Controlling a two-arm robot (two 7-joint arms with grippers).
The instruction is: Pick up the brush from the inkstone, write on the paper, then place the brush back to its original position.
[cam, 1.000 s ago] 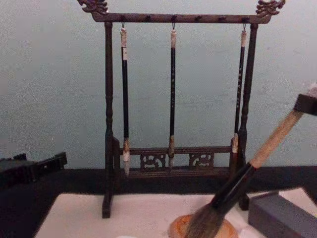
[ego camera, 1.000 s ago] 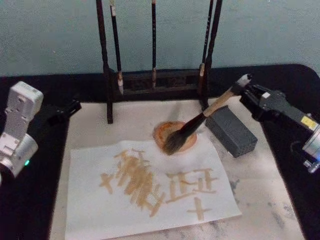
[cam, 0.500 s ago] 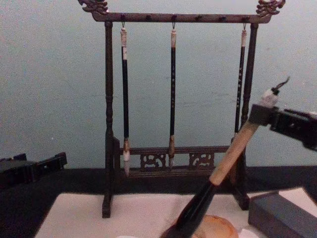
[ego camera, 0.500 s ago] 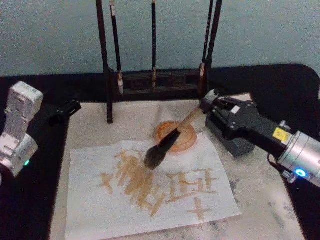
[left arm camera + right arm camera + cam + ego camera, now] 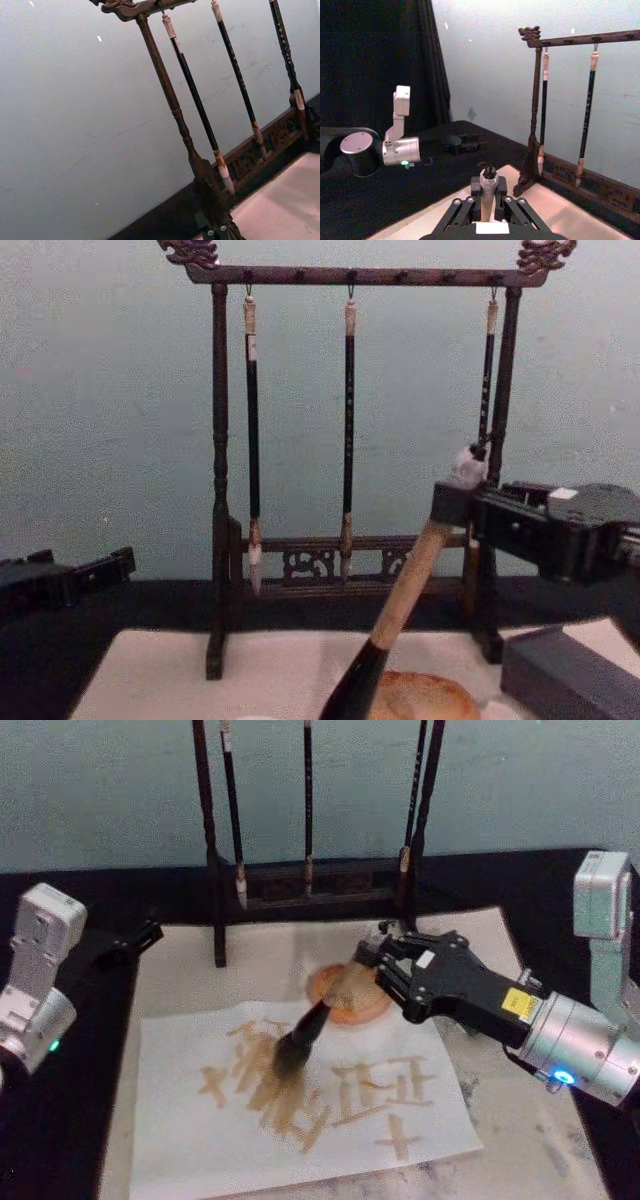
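- Left arm (image 5: pixel 40 970): sits over the black counter (image 5: pixel 60 1140) at 9 o'clock of the paper, clear of the sheet. Left jaws point toward 2 o'clock, at the stand's near foot; they are wide apart.
- Paper (image 5: pixel 180 1140): lies flat on a pale mat (image 5: pixel 540 1130) in the middle of the counter. Carries tan brush strokes across its centre and out toward 4 o'clock.
- Brush stand (image 5: pixel 300 885): stands upright at 12 o'clock of the paper, on the mat's far edge. Hangs three slim dark brushes (image 5: pixel 349 440) from its top bar, tips clear of the base.
- Brush (image 5: pixel 318 1015): leans with its grey-brown tuft down on the strokes near the paper's centre, seemingly touching the sheet. Rises through the black ferrule to the pale handle (image 5: pixel 410 580), toward 2 o'clock.
- Inkstone (image 5: pixel 370 1008): rests at 1 o'clock of the tuft, at the paper's far edge, apart from the tuft and partly behind the handle.
- Right arm (image 5: pixel 560 1030): reaches in from 3 o'clock, above the mat. Right jaws clamp the handle near its top end, with the pale knob poking out above them in the chest view.
- Grey block (image 5: pixel 570 670): lies at 3 o'clock of the inkstone, near it, under the right arm.
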